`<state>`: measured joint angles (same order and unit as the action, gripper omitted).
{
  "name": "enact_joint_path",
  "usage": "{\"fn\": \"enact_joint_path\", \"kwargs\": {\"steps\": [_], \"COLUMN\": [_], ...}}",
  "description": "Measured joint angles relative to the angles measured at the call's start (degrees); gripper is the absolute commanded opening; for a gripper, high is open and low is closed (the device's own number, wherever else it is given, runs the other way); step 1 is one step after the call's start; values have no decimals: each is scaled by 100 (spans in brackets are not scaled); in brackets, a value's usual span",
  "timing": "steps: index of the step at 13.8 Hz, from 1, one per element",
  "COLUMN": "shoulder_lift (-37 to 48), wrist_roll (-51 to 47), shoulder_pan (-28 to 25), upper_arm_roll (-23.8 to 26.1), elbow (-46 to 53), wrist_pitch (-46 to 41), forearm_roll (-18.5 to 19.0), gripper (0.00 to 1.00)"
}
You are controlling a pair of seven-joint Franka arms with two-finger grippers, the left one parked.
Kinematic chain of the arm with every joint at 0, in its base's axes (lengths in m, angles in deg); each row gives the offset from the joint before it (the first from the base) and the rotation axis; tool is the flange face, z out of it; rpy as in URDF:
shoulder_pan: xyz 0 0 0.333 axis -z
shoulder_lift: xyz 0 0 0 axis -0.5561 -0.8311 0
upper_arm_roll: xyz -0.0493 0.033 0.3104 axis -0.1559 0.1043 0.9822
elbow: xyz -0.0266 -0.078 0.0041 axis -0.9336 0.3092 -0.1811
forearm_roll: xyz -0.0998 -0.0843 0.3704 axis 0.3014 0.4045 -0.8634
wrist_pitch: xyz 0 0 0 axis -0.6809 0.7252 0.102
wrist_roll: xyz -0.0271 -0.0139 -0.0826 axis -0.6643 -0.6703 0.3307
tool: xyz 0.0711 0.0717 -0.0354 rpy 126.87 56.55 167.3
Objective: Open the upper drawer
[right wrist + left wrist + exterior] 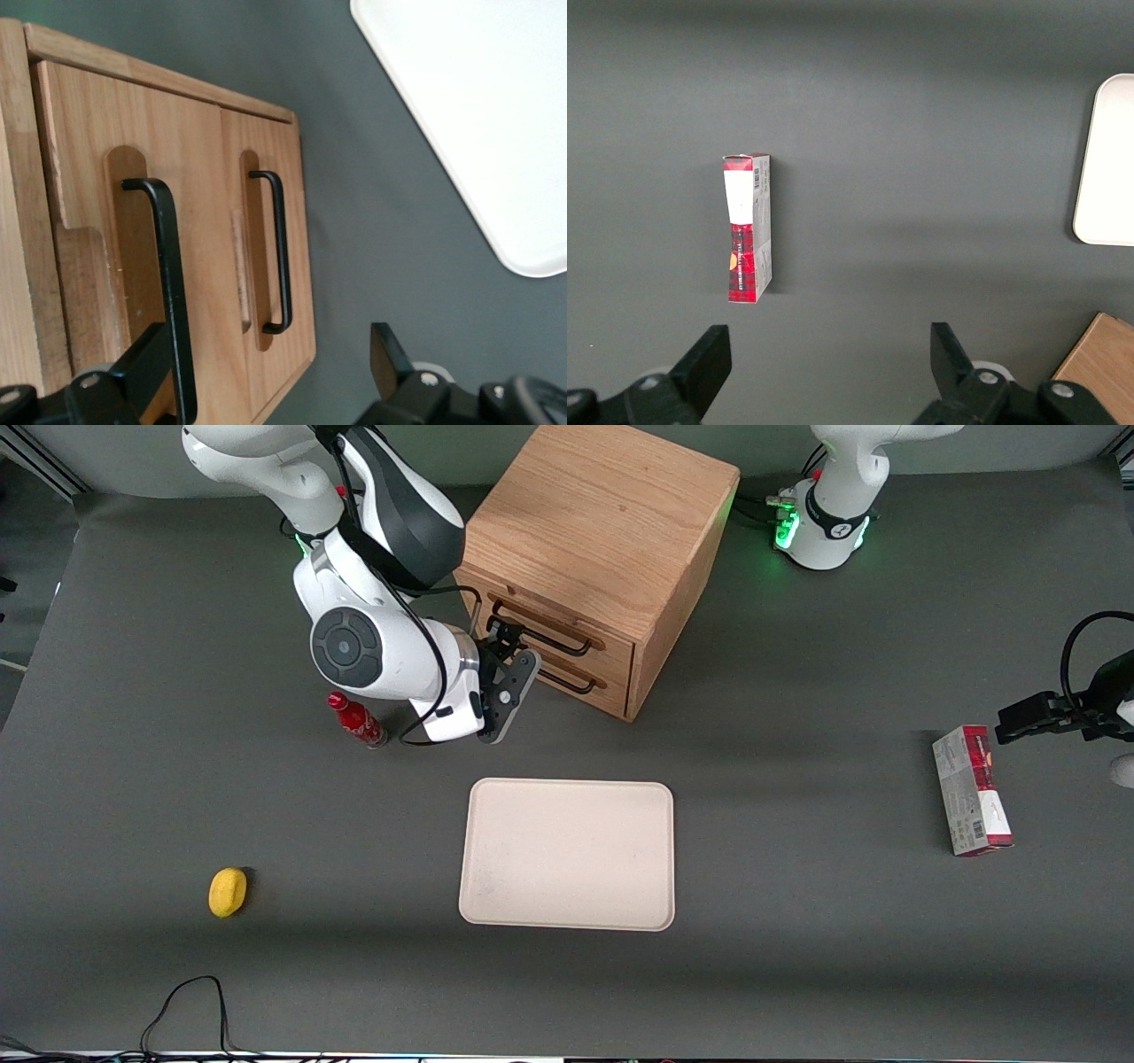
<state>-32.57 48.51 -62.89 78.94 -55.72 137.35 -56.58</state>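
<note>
The light oak cabinet (594, 522) stands at the back middle of the table. Its upper drawer (549, 622) has a long black bar handle (542, 635), and the lower drawer (576, 677) sits beneath it. In the right wrist view, the upper drawer (190, 177) and its handle (170, 283) are beside the lower drawer's handle (276, 257). My right gripper (516, 659) is open at the working arm's end of the upper handle. There, the bar crosses in front of one finger (133, 359). The gripper (266, 359) spans both drawer fronts, and its second finger hangs off the cabinet's edge.
A cream tray (567, 855) lies nearer the front camera than the cabinet and also shows in the right wrist view (478, 115). A red bottle (356, 722) stands beside my wrist. A yellow fruit (228, 891) lies toward the working arm's end, and a red-and-white box (972, 790) toward the parked arm's.
</note>
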Motion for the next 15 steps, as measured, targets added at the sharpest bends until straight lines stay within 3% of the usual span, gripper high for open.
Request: {"fn": "enact_joint_path", "kwargs": {"steps": [7,15], "shoulder_lift": [15,35], "wrist_roll": [-37,-48], "shoulder_pan": [-445,-555], "upper_arm_roll": [7,-5], "elbow": [-123,-356], "wrist_pitch": [-13,20], "forearm_roll": [-59,-60], "gripper": [100,100]}}
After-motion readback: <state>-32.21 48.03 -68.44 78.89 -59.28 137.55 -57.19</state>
